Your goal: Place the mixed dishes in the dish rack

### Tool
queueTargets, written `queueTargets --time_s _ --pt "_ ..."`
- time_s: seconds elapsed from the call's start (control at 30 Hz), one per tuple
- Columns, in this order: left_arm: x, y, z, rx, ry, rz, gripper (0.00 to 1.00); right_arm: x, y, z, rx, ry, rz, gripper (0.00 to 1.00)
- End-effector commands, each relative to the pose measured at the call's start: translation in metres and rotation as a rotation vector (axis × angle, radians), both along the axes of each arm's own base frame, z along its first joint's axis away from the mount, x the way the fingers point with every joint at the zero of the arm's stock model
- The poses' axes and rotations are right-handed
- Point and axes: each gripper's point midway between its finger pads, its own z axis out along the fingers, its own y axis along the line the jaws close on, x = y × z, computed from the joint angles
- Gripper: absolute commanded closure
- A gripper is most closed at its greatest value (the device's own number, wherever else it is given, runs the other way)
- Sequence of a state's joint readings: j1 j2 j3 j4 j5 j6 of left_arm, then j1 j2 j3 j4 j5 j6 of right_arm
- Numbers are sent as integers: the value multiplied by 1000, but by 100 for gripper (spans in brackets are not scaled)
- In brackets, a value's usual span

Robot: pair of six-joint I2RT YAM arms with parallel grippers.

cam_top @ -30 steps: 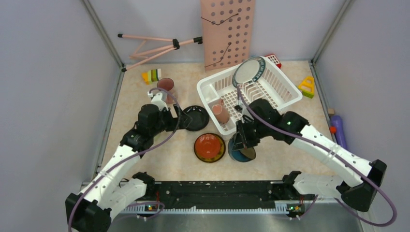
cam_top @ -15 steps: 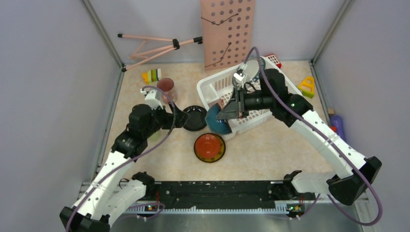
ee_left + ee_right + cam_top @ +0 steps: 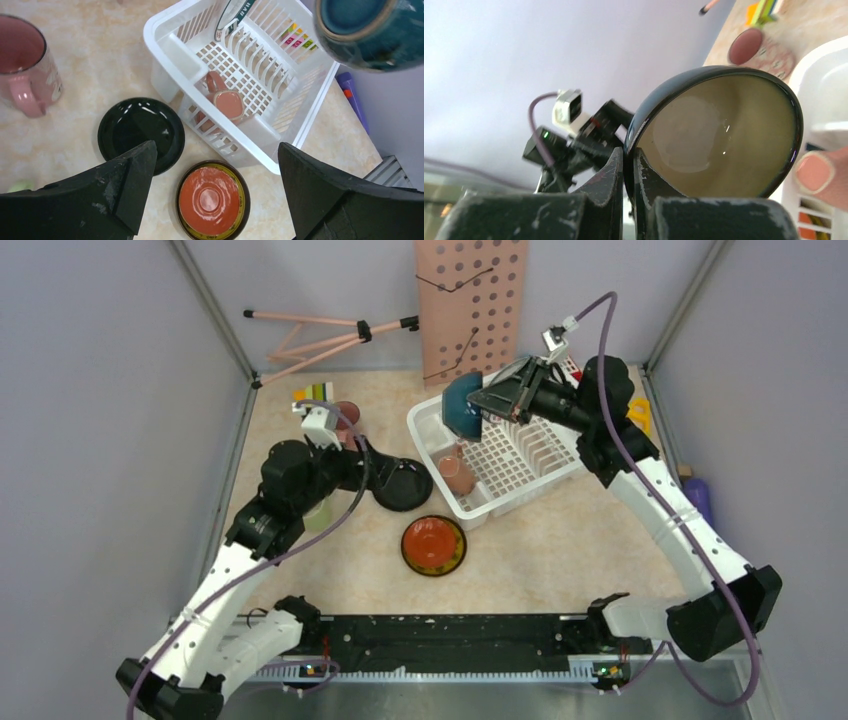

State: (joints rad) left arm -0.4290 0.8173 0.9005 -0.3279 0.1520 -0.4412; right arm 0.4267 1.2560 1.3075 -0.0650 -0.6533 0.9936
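My right gripper (image 3: 487, 398) is shut on the rim of the teal bowl (image 3: 460, 406) and holds it tilted in the air over the far left part of the white dish rack (image 3: 520, 462). In the right wrist view the fingers (image 3: 616, 172) pinch the bowl's rim (image 3: 719, 130). A pinkish cup (image 3: 456, 474) lies in the rack. A white plate with a dark rim (image 3: 231, 15) stands in its slots. My left gripper (image 3: 375, 478) is open and empty, above a black plate (image 3: 140, 132) and the red plate (image 3: 212, 200). A pink mug (image 3: 25, 70) stands to the left.
A pink perforated board (image 3: 470, 300) leans on the back wall beside a pink folding stand (image 3: 320, 335). Toy blocks (image 3: 313, 396) lie at the back left. A purple object (image 3: 698, 502) lies by the right wall. A light green mug (image 3: 318, 512) shows under my left arm.
My right gripper has lifted the teal bowl from the table in front of the rack and carried it up over the rack's far side. My left arm has shifted back slightly.
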Motion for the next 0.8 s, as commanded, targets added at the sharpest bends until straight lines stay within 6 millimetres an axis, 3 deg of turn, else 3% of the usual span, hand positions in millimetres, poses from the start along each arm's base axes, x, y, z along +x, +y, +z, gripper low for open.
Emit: queueTargets --time_s 0.0,0.17,0.23,0.33,0.43,0.77 --pt "19 -14 49 49 -194 -13 3 37 -32 46 157 -149 -210 100" --pt "39 -31 69 223 -382 -41 1 49 -40 50 261 -186 -234 100" --pt "41 -48 81 250 -515 -121 2 52 -42 47 291 -175 -250 100" --pt "45 -72 81 304 -653 -230 2 60 -43 36 281 -141 -275 100" --pt "53 -91 79 344 -666 -318 1 63 -44 31 306 -122 -251 100" --pt "62 -140 83 158 -730 -444 1 46 -48 38 452 -159 -179 100"
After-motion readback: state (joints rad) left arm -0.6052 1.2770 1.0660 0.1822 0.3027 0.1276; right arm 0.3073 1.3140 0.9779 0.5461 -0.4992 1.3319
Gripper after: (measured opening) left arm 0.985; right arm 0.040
